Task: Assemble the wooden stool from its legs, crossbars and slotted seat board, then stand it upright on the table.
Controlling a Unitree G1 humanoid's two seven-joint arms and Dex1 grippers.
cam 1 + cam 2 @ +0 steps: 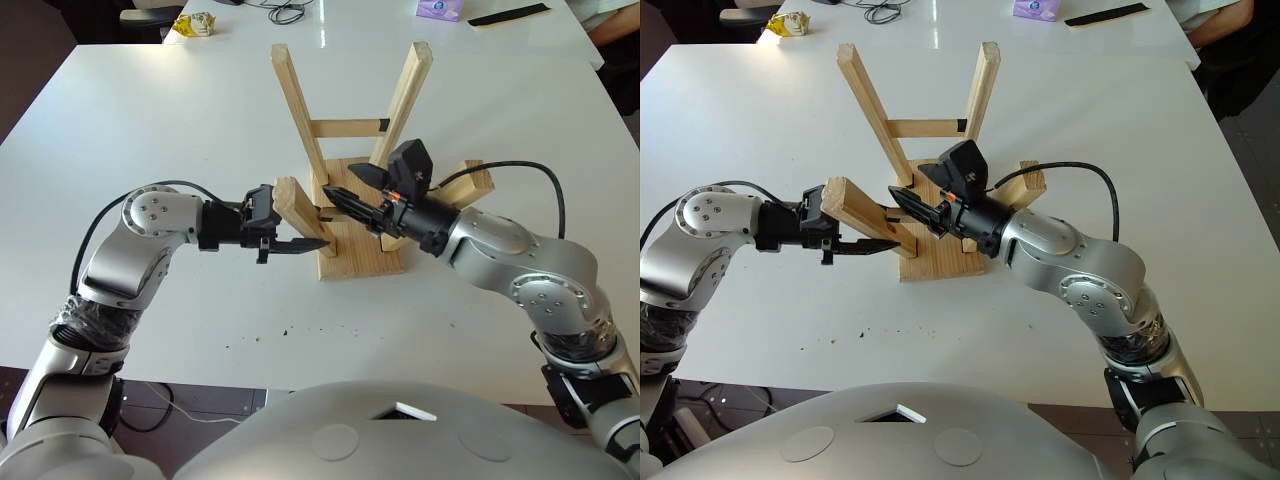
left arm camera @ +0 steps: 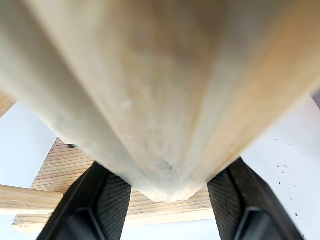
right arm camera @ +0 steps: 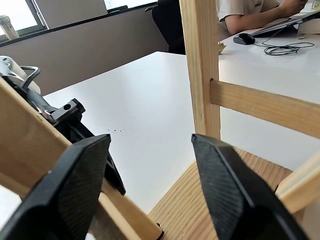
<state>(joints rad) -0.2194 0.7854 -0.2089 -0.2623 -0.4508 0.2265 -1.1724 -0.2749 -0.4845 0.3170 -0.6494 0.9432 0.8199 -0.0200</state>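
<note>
So the slotted seat board (image 1: 365, 262) is lying flat on the white counter (image 1: 150, 120). Two legs (image 1: 298, 105) stand up out of its far edge, leaning apart a bit, with a crossbar (image 1: 345, 128) joining them and a strip of black tape (image 1: 384, 125) at one end of it.

The left gripper (image 2: 167, 175) has its jaws clamped on either side of a third leg (image 1: 297, 205), holding it tilted at the board's near-left corner. The lower end is down by the board, but I can't tell if it's actually in the slot.

The right gripper (image 3: 150, 139) hovers just over the middle of the board, jaws spread wide with nothing in them. A fourth leg (image 1: 470, 183) pokes out at the board's right side.
</note>
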